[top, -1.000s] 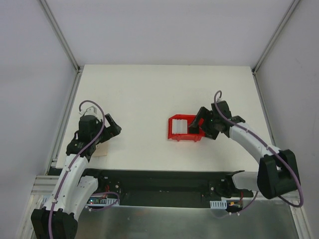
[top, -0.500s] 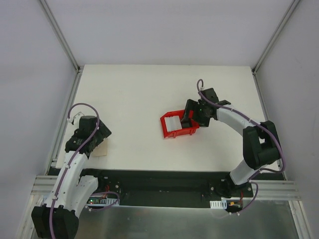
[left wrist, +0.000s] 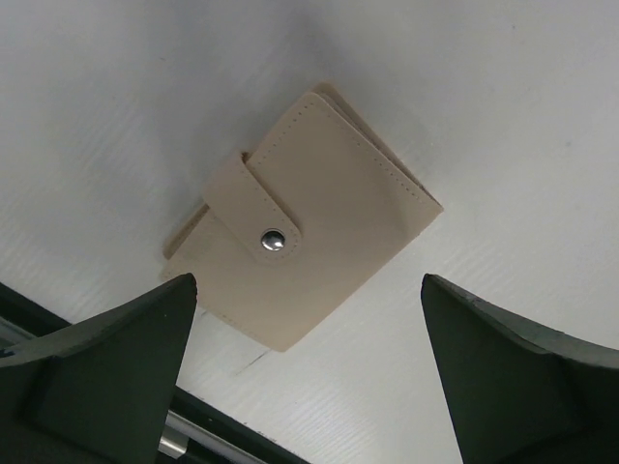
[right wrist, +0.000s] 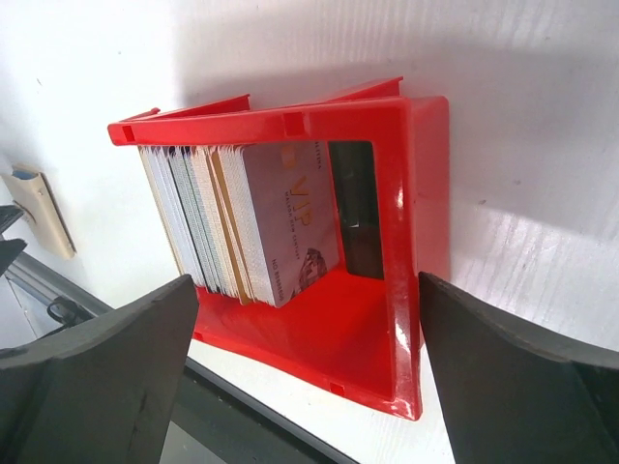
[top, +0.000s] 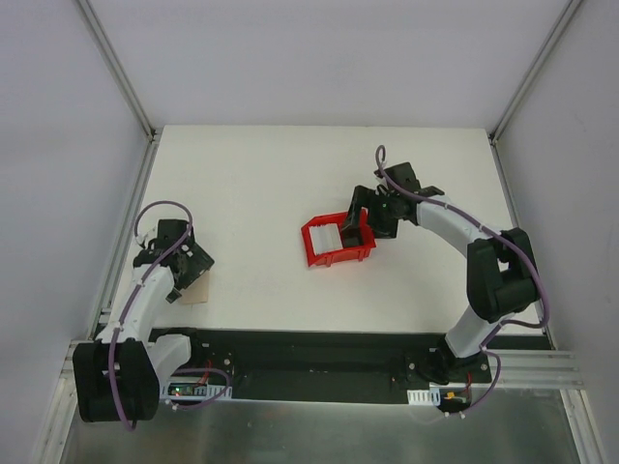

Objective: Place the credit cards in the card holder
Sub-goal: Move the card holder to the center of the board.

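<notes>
The tan card holder (left wrist: 300,232) lies closed and snapped on the table near its front left edge; it also shows in the top view (top: 196,289). My left gripper (left wrist: 309,387) hovers over it, open and empty. Several credit cards (right wrist: 247,222) stand on edge in a red bin (right wrist: 416,251), packed to one side; in the top view they are a whitish stack (top: 327,237). My right gripper (right wrist: 309,387) is open and empty, its fingers spread wide just above the bin (top: 338,253).
The table's front edge with a black rail (top: 319,353) runs below both arms. Grey walls and metal frame bars (top: 131,208) bound the table left and right. The card holder is also visible at the far left of the right wrist view (right wrist: 39,208).
My right gripper has pushed the red bin leftward and turned it. My left arm has swung back toward the left front, settling over the card holder.
</notes>
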